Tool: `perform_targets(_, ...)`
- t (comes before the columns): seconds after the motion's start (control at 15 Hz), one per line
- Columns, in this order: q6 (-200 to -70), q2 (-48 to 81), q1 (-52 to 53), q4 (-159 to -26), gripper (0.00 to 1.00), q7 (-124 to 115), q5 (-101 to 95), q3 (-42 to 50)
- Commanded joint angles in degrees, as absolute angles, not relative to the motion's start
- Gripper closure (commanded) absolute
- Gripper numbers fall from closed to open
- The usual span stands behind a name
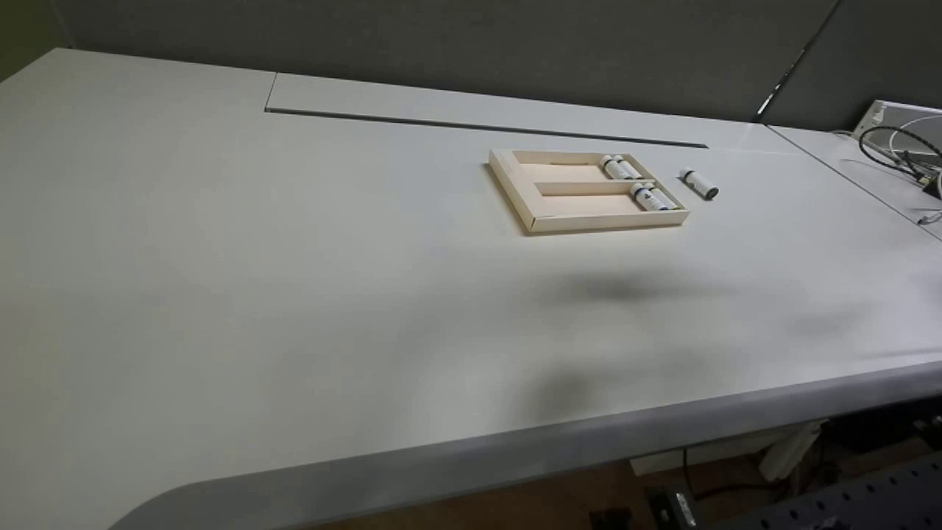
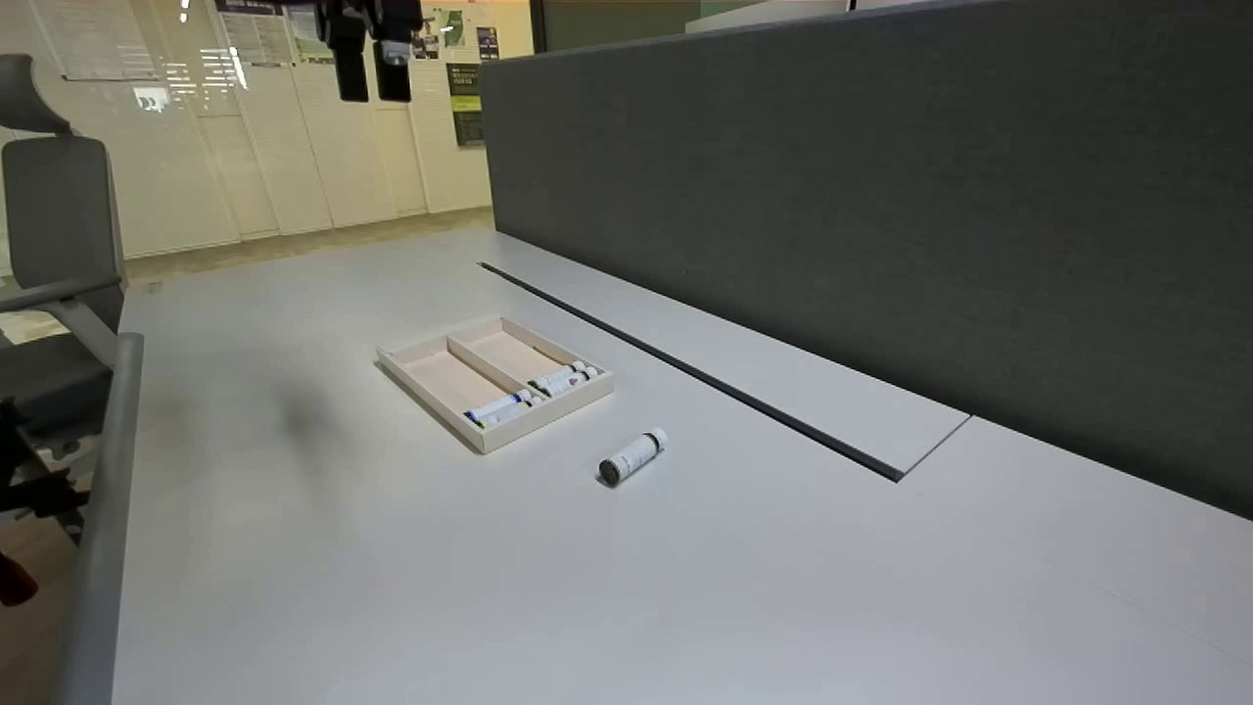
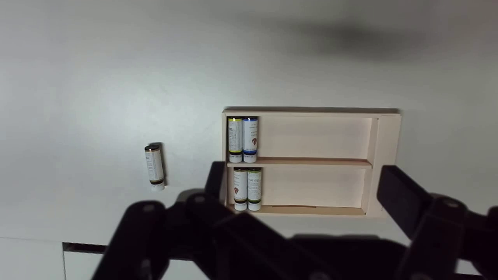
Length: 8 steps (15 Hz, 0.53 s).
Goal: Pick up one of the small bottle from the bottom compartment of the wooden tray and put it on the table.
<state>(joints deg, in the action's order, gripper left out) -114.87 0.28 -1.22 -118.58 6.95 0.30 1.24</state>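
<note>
The wooden tray (image 1: 515,188) lies flat on the table (image 1: 294,258), also seen in an exterior view (image 2: 550,415) and the wrist view (image 3: 389,147). In the wrist view, its lower compartment holds two small bottles side by side at the left end, one brown-banded (image 3: 240,184) and one green-banded (image 3: 254,184). The upper compartment holds a yellow-banded (image 3: 235,136) and a blue-banded bottle (image 3: 250,136). Another small bottle (image 3: 154,165) lies on the table beside the tray, visible in both exterior views (image 1: 698,183) (image 2: 633,457). My gripper (image 2: 373,83) is open and empty, high above the table; its fingers (image 3: 303,182) are wide apart.
A grey partition (image 2: 832,196) stands along the table's back edge. A dark groove (image 2: 685,367) runs between it and the tray. Cables (image 1: 909,151) lie at the far right in an exterior view. A grey chair (image 2: 59,206) stands beyond the table's rounded edge.
</note>
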Motion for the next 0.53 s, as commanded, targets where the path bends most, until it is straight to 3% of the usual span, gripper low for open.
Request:
perform_targets(0.0,-116.62,0.80,-1.23,-119.06,0.00,6.27,-0.26,1.23)
perform_targets(0.47,-124.81,13.86,-1.48,-121.32,0.00,8.86,3.52,0.68)
